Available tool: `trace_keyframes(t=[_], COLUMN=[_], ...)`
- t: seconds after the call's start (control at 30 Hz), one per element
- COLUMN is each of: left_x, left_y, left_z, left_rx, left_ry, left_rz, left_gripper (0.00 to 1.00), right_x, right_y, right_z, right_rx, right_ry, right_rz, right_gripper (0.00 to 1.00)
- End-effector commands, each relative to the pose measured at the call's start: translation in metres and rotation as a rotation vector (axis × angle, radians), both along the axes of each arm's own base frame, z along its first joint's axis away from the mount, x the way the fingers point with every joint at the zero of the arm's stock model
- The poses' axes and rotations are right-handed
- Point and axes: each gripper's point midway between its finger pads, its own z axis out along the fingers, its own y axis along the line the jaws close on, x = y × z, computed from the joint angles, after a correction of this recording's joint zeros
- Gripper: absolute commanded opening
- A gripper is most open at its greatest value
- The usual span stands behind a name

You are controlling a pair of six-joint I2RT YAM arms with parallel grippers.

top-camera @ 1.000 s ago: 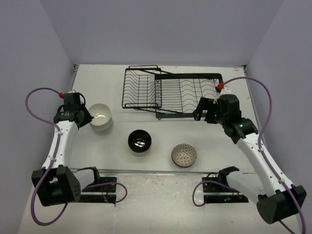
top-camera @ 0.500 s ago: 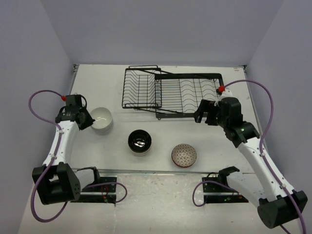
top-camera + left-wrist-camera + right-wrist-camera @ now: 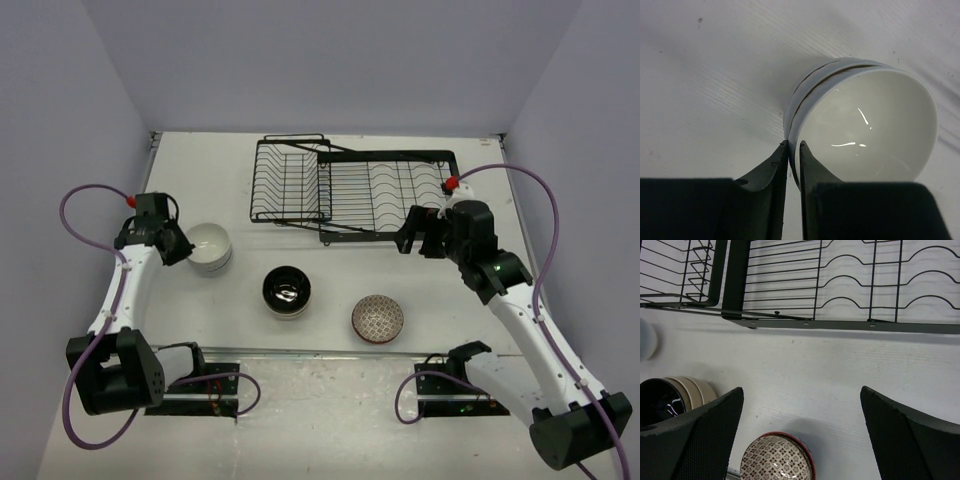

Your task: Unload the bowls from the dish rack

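Letting go of the rim of the top white bowl (image 3: 865, 125), stacked on the table (image 3: 700, 90), with the left gripper (image 3: 791, 150); holding the right gripper (image 3: 800, 437) spread wide beside the bowl-free dish rack (image 3: 840, 324). Risks tipping the stack if withdrawn before fully letting go.

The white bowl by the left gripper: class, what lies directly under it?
A second white bowl is nested under the top white bowl; only its rim shows. Its inside and base are covered.
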Motion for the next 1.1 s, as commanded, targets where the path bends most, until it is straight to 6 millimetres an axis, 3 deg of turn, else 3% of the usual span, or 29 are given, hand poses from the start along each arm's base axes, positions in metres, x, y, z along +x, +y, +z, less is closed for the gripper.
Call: trace_keyframes(t=[0.0,0.23,0.3,0.33,0.4,0.43,0.5,0.67,0.7,0.73,0.8,0.83,0.87,0.93,0.97,1.03,1.07], left_x=[0.012,0.012,0.012,0.011,0.01,0.008,0.007,-0.001,-0.005,-0.008,-0.022,-0.028,-0.039,-0.053,-0.065,-0.078,-0.088], left_y=[0.004,0.0,-0.002,-0.003,-0.007,-0.009,-0.011,-0.014,-0.016,-0.031,-0.035,-0.043,-0.039,-0.045,-0.04,-0.038,-0.037], left_z=[0.018,0.02,0.024,0.028,0.032,0.038,0.054,0.104,0.127,0.138,0.166,0.176,0.194,0.205,0.214,0.217,0.217], left_rx=[0.011,-0.008,-0.017,-0.02,-0.035,-0.039,-0.042,0.027,0.058,0.078,0.155,0.165,0.198,0.213,0.233,0.25,0.249], left_ry=[-0.051,-0.061,-0.073,-0.083,-0.096,-0.111,-0.159,-0.285,-0.334,-0.359,-0.409,-0.431,-0.482,-0.522,-0.567,-0.594,-0.616], left_rz=[0.011,0.005,-0.001,-0.004,-0.008,-0.013,-0.02,-0.109,-0.129,-0.188,-0.208,-0.244,-0.23,-0.266,-0.254,-0.264,-0.272], left_gripper=[0.15,0.32,0.47,0.62,0.76,0.89,1.0,1.0,1.0,1.0,1.0,1.0,1.0,1.0,1.0,1.0,1.0], right_x=[0.003,0.003,0.003,0.003,0.003,0.003,0.003,-0.001,-0.003,-0.007,-0.013,-0.021,-0.026,-0.043,-0.051,-0.068,-0.078], right_y=[0.004,0.006,0.006,0.006,0.005,0.004,0.003,-0.004,-0.004,-0.009,-0.022,-0.029,-0.034,-0.038,-0.04,-0.044,-0.055], right_z=[0.006,0.005,0.005,0.004,0.005,0.004,0.006,0.022,0.032,0.033,0.058,0.057,0.074,0.077,0.09,0.092,0.098], right_rx=[0.006,0.003,0.003,0.001,-0.002,-0.004,-0.007,-0.015,-0.012,-0.024,-0.029,-0.048,-0.042,-0.053,-0.049,-0.059,-0.08], right_ry=[-0.039,-0.036,-0.034,-0.033,-0.034,-0.033,-0.039,-0.093,-0.115,-0.104,-0.147,-0.123,-0.158,-0.129,-0.159,-0.154,-0.184], right_rz=[0.028,0.035,0.035,0.034,0.031,0.029,0.024,-0.004,-0.003,-0.017,-0.081,-0.103,-0.121,-0.112,-0.1,-0.08,-0.104], right_gripper=[0.99,0.99,0.99,0.99,0.99,0.99,0.99,0.99,0.99,0.99,0.99,0.99,0.99,0.99,0.99,0.99,0.99])
